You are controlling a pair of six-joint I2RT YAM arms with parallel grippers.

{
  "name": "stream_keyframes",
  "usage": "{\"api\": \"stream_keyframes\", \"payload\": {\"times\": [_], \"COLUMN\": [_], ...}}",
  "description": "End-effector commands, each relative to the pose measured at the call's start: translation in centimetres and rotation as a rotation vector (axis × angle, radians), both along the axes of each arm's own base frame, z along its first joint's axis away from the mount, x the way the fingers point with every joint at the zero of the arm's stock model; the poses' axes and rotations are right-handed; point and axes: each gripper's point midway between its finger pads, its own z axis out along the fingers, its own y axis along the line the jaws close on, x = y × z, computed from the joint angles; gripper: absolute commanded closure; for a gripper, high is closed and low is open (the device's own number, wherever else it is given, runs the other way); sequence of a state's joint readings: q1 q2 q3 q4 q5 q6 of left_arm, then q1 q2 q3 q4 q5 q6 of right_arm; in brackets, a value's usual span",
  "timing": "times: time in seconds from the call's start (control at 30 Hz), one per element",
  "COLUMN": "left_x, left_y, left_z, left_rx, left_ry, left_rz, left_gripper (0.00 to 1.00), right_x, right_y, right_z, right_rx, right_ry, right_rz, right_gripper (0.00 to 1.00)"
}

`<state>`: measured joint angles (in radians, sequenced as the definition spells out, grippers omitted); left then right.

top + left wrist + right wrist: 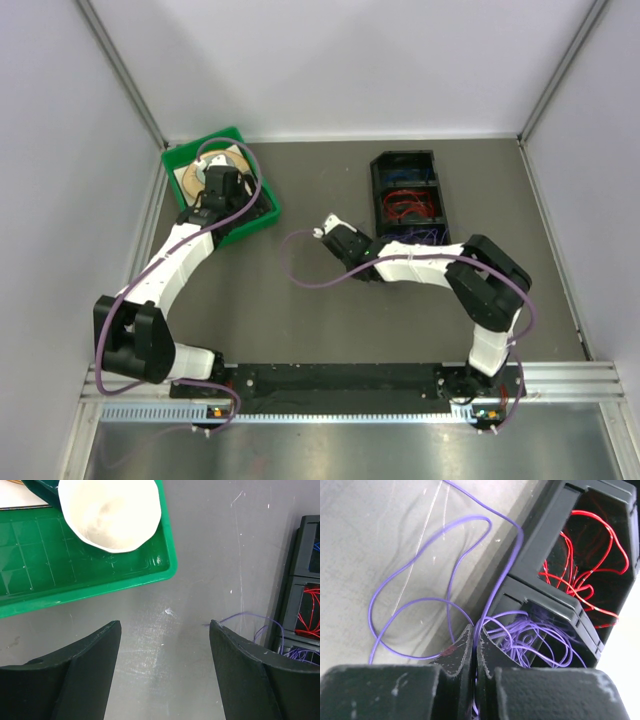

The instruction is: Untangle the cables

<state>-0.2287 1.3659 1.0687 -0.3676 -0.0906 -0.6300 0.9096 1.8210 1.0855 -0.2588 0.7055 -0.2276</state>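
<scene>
Top view. At 10 o'clock, left gripper (225, 190) over the near right part of green tray (200, 141); finger gap too small to judge from here. Just right of centre, right gripper (333, 230) low over table (300, 330), left of black organiser (376, 190); closure likewise unreadable. In the organiser's middle bay, red cables (405, 207); in its near bay, purple cables (425, 237), faint. Bare tabletop from 6 to 8 o'clock, between the arms. Walls (60, 200) close in at 9, 12 and 3 o'clock.

Left wrist view. Fingers (85, 675) spread wide, only table surface between them, touching and holding nothing. Tray rim at 10 o'clock, white bowl (110, 512) inside it at 11, not made out from above. Organiser edge at 3 o'clock, with a thin purple loop spilling onto the table at 4 o'clock, too fine for the top camera. Unobstructed strip of table between tray rim and organiser.

Right wrist view. Fingers (462, 650) clenched tight, pads together, pinching a single purple strand at 6 o'clock. From the pinch, loops out over the table toward 9 and 11 o'clock, then back along the organiser wall. Rest of the purple cables heaped in the bay just behind the fingertips, at 5 o'clock. Red cables in the next bay at 2 o'clock, apart from the purple. Only view showing the grip. Organiser wall just beside the fingertips; free table toward 9 o'clock.
</scene>
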Motion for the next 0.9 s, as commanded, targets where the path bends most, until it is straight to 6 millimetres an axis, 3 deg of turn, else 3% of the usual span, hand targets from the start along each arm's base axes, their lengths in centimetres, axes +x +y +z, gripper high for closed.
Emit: {"api": "stream_keyframes", "payload": {"times": [0.0,0.1,0.13,0.33,0.5,0.6,0.67,0.7,0.87], "left_x": [0.0,0.1,0.1,0.0,0.0,0.1,0.1,0.1,0.0], "left_y": [0.1,0.1,0.1,-0.1,-0.1,-0.3,-0.5,-0.5,-0.7], "left_z": [1.6,1.7,1.7,1.6,1.6,1.5,1.4,1.4,1.5], "left_rx": [-0.019,-0.017,-0.017,-0.022,-0.025,-0.033,-0.04,-0.044,-0.051], "left_ry": [-0.056,-0.061,-0.059,-0.057,-0.059,-0.058,-0.055,-0.056,-0.057], "left_rz": [-0.003,-0.003,-0.003,-0.008,-0.008,-0.014,-0.02,-0.021,-0.03], "left_gripper": [0.23,0.24,0.24,0.24,0.24,0.24,0.24,0.24,0.24], "right_x": [0.2,-0.3,-0.4,-0.2,0.3,0.8,0.7,0.8,0.4], "right_y": [0.9,1.0,1.0,-0.9,-4.2,-6.7,-7.5,-8.9,-10.4], "right_z": [4.9,6.8,8.2,13.4,15.1,13.8,12.2,10.8,6.8], "right_rx": [0.133,0.226,0.272,0.451,0.551,0.607,0.648,0.665,0.798], "right_ry": [-0.107,-0.124,-0.144,-0.208,-0.236,-0.219,-0.183,-0.174,-0.09], "right_rz": [-0.006,-0.007,-0.01,-0.06,-0.138,-0.23,-0.262,-0.32,-0.42], "right_gripper": [1.0,1.0,1.0,1.0,1.0,1.0,1.0,1.0,1.0]}}
